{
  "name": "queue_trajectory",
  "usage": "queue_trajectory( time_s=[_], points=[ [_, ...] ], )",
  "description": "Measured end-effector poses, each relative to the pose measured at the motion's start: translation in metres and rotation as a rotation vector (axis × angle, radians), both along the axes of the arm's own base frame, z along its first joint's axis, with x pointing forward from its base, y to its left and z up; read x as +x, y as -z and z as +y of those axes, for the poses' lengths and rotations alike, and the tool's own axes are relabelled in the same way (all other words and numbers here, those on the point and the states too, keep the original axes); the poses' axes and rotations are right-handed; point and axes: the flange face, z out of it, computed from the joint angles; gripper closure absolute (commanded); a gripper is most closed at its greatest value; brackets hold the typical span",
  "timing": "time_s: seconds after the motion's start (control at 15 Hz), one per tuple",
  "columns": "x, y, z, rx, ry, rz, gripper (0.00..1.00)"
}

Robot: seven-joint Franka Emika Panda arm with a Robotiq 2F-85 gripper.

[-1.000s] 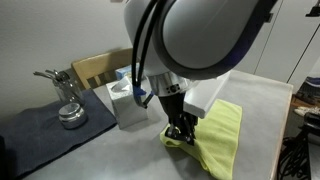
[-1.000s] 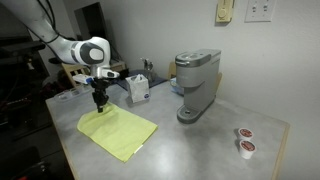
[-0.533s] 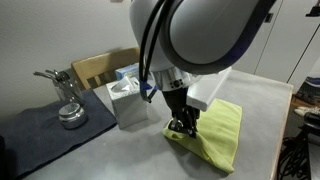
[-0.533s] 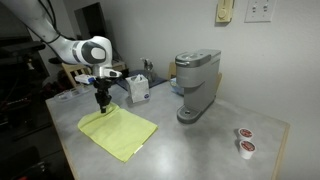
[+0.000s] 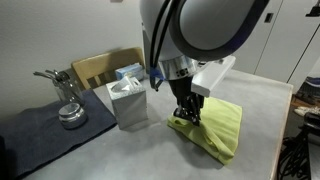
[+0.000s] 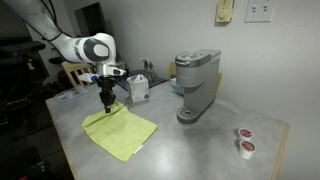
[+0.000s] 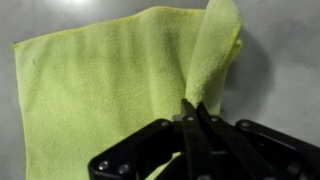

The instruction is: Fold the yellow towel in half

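Wrist view: pincer clamped on yellow towel edge, flap lifted toward 1 o'clock. Rest lies flat on counter; in an exterior view, long axis 10-to-4 o'clock.

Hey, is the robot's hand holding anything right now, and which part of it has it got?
The hand is shut on the yellow towel, pinching it partway along one edge. That edge is raised and the rest lies flat.
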Motion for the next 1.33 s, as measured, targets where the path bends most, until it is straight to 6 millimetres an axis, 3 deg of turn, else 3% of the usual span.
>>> queue_trajectory(
  time_s=[0.47,1.0,1.33],
  points=[
    [-0.001,-0.011,-0.011,-0.006,0.015,-0.010,0.99],
    [-0.012,-0.047,-0.009,-0.005,0.006,-0.021,0.99],
    [-0.017,-0.054,-0.019,-0.029,-0.005,-0.019,0.99]
  ],
)
